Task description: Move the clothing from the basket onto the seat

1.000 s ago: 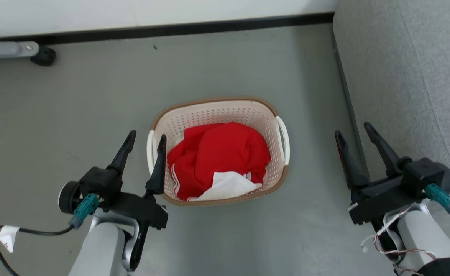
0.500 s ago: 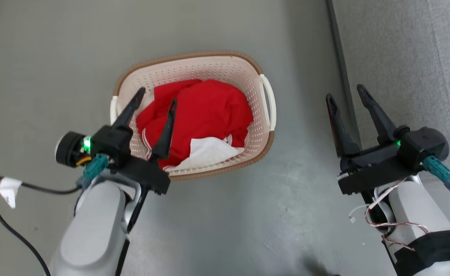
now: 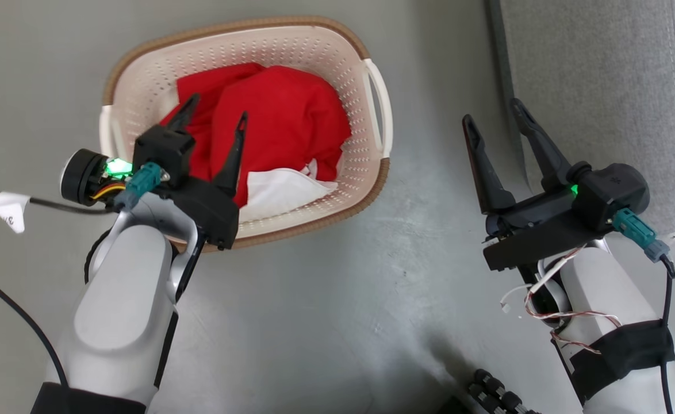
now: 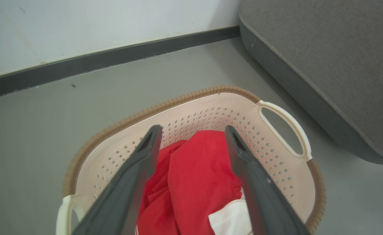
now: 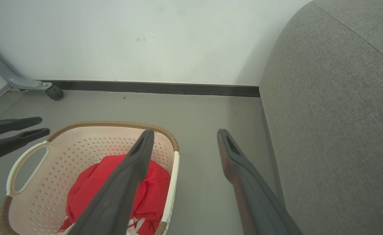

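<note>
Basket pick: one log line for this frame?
phase: pre-grasp | left end effector: open, over clothing in basket | right end effector: open, over floor beside seat | held: nothing

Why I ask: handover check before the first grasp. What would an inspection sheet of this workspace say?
Surface: smooth grey floor, faint scuffs.
Job's things: cream perforated plastic basket with brown rim on the floor; crumpled bright red fabric clothing with white trim inside it; grey woven upholstered seat on the robot's right.
Clutter: nothing seen.
Grippers: left gripper open over the clothing; right gripper open over the floor beside the seat.
Cables: tagged black cable at the left wrist; loose red-white wires at the right.
Surroundings: white wall with dark skirting; black castor.
</note>
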{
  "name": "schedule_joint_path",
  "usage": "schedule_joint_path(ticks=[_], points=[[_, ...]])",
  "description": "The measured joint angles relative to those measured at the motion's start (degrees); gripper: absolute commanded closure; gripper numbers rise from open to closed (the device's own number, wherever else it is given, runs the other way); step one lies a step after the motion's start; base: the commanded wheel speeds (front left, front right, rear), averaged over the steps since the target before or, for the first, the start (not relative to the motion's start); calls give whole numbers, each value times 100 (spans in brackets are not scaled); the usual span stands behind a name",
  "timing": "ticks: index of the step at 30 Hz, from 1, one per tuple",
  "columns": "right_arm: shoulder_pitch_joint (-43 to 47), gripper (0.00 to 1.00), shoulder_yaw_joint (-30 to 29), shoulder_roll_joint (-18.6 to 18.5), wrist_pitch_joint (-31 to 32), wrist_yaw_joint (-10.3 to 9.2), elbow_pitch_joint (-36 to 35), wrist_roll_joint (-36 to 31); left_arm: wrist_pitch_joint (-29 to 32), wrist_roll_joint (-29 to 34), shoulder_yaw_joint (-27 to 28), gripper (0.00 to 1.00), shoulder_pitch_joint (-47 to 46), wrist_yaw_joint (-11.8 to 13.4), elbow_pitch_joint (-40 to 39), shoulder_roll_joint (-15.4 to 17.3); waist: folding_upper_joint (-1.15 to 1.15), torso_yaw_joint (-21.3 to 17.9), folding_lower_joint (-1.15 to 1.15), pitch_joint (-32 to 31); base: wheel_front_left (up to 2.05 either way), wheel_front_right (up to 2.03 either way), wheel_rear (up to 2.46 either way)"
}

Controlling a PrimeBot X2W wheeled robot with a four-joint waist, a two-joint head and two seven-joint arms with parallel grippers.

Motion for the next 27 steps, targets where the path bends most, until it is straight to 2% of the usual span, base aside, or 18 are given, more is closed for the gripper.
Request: schedule_joint_path(ticks=[15, 27], points=[[-87, 0, 122, 86, 0, 0, 188, 45, 1111, 35, 113, 0, -507, 449, 646, -85, -1, -370, -1, 380, 0, 0, 0], [-204, 0, 244, 111, 0, 0, 188, 98, 1957, 177, 109, 0, -914, 641, 949, -20, -1, -494, -1, 614, 0, 0, 0]])
